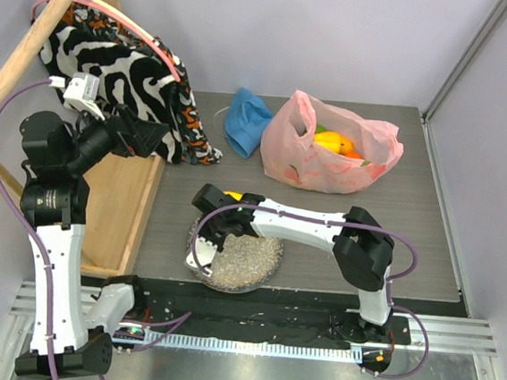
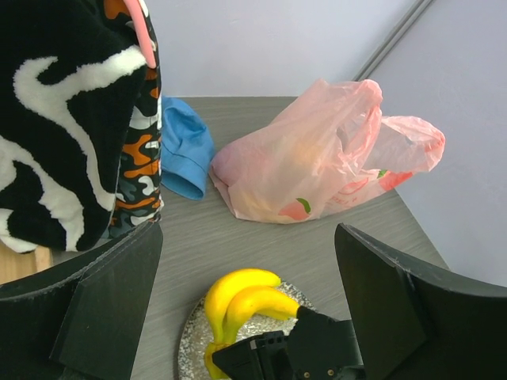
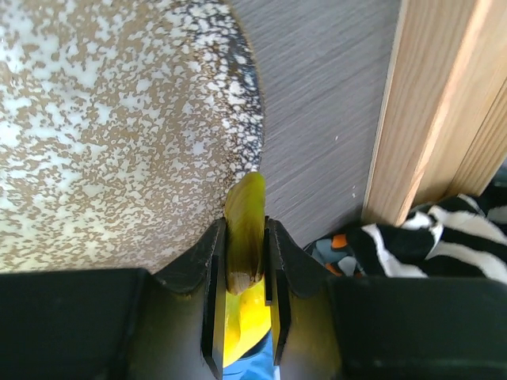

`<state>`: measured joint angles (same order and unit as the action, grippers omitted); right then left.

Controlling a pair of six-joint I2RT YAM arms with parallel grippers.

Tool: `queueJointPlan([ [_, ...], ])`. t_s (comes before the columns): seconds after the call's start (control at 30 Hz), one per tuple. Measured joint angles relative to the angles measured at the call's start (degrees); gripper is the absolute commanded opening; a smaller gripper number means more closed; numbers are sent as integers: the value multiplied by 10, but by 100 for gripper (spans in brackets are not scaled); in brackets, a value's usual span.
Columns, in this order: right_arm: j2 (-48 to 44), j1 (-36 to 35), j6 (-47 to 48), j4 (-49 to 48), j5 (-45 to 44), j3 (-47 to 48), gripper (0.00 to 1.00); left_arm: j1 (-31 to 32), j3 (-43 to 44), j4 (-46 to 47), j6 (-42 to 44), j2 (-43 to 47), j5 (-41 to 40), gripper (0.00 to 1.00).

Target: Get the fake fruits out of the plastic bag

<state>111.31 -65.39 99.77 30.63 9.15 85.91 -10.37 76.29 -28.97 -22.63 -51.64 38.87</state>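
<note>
Right fingers [image 3: 211, 269] clamped on one banana bunch [image 3: 244, 214], left fingers [image 2: 111, 309] spread wide, one plate [image 1: 247, 257], one pink bag [image 1: 301, 159]

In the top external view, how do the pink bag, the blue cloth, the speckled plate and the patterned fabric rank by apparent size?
1. patterned fabric
2. pink bag
3. speckled plate, partly hidden by the right arm
4. blue cloth

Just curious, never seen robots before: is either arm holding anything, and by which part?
The right gripper pinches the banana bunch by its greenish stem; the left gripper holds nothing.
</note>
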Motion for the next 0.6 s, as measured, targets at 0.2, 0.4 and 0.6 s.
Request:
queueJointPlan([
  [0.2, 23, 1, 73, 0, -3, -3, 4, -10, 0, 0, -11, 0, 5, 95],
  [0.4, 29, 2, 111, -5, -3, -21, 49, -15, -1, 0, -15, 0, 9, 95],
  [0.6, 17, 2, 132, -35, 29, -82, 71, -16, -1, 0, -21, -1, 9, 94],
])
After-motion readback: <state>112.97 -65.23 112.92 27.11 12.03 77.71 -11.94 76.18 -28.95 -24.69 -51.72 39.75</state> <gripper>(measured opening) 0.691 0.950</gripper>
